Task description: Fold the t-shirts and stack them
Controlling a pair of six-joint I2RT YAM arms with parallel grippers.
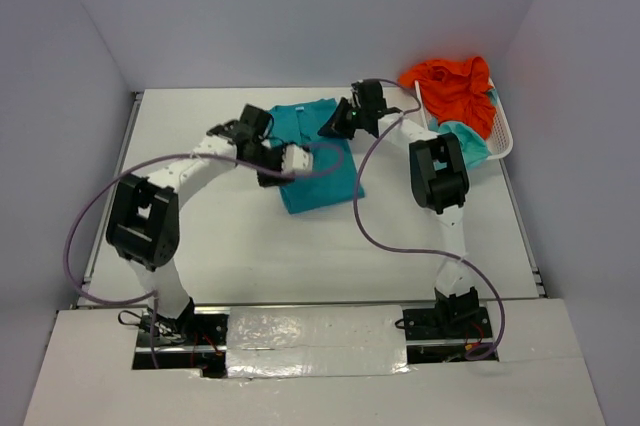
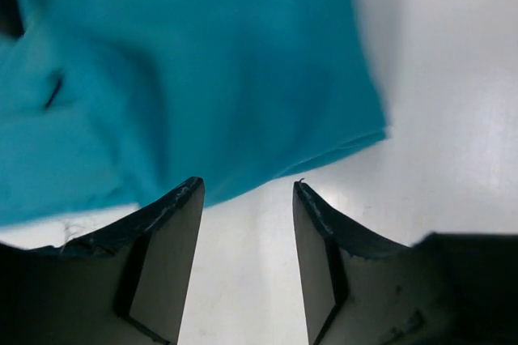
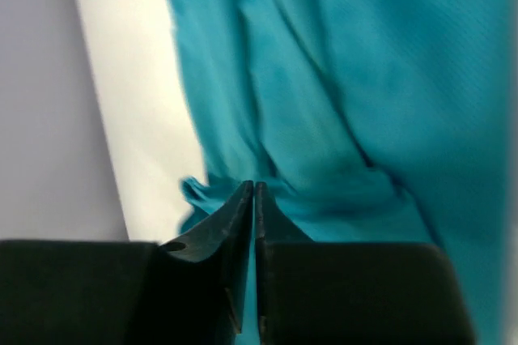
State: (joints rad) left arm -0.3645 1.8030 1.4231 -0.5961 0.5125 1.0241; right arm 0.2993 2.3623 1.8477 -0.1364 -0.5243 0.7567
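One teal t-shirt (image 1: 320,161) lies spread across the middle of the table (image 1: 220,246), and both arms are reaching over it. On the left hand (image 2: 247,187) the fingers are apart with nothing between them. They hang over bare table, the shirt's corner just beyond the tips. On the right hand (image 3: 254,187) the fingers are pressed together, pinching a bunched fold at the shirt's edge. In the upper right of the overhead frame, one white basket (image 1: 506,136) holds an orange t-shirt (image 1: 458,91) heaped on top, with a second teal garment (image 1: 468,138) showing beneath it.
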